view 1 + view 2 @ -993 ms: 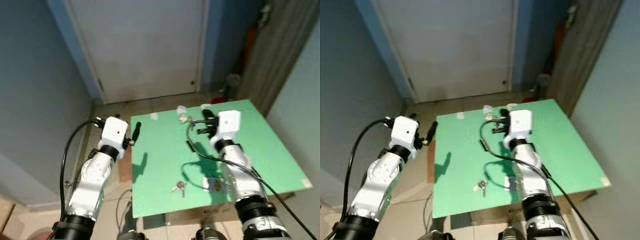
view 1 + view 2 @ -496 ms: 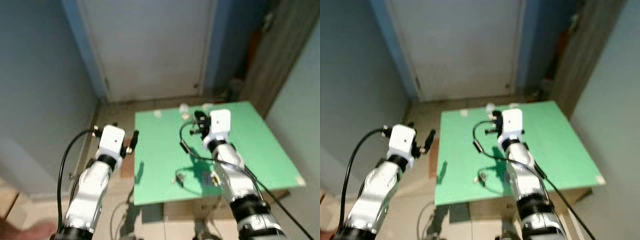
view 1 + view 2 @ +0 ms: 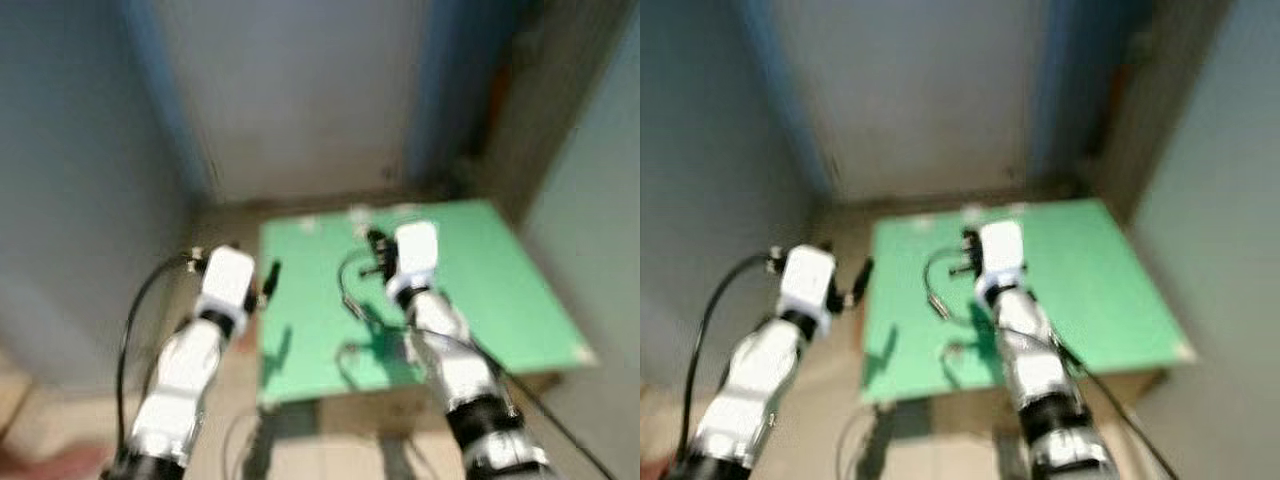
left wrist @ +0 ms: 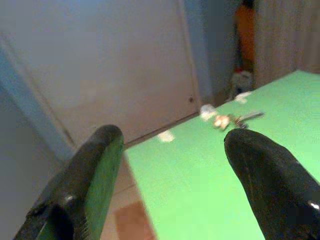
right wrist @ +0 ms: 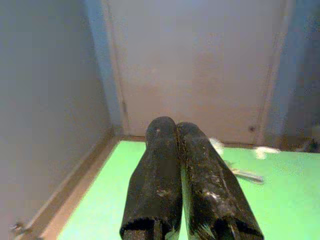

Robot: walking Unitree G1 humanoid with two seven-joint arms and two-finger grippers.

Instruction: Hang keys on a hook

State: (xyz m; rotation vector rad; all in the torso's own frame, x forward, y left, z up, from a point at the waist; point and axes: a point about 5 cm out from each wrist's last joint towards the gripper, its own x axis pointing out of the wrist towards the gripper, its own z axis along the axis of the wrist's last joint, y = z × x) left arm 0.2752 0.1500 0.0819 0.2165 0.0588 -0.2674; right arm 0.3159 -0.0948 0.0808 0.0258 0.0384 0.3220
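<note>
The head views are blurred. A green table (image 3: 470,290) stands before a white door. A small bunch of keys (image 3: 351,353) lies near the table's front edge, just left of my right arm. A second small bunch of keys (image 4: 231,120) lies with pale scraps at the table's far edge. My right gripper (image 5: 176,128) is shut and holds nothing; it hovers over the far middle of the table (image 3: 373,246). My left gripper (image 4: 170,145) is open and holds nothing, off the table's left edge (image 3: 268,281).
A white door (image 3: 300,90) with blue-grey walls either side closes off the space behind the table. Bare tiled floor (image 3: 225,225) lies left of the table and towards the door. A wood-grain panel and an orange object (image 4: 245,22) stand at the back right.
The whole picture has shifted and blurred, so the camera is moving; the table now looks a little smaller. Both arms keep about the same pose over and beside the table.
</note>
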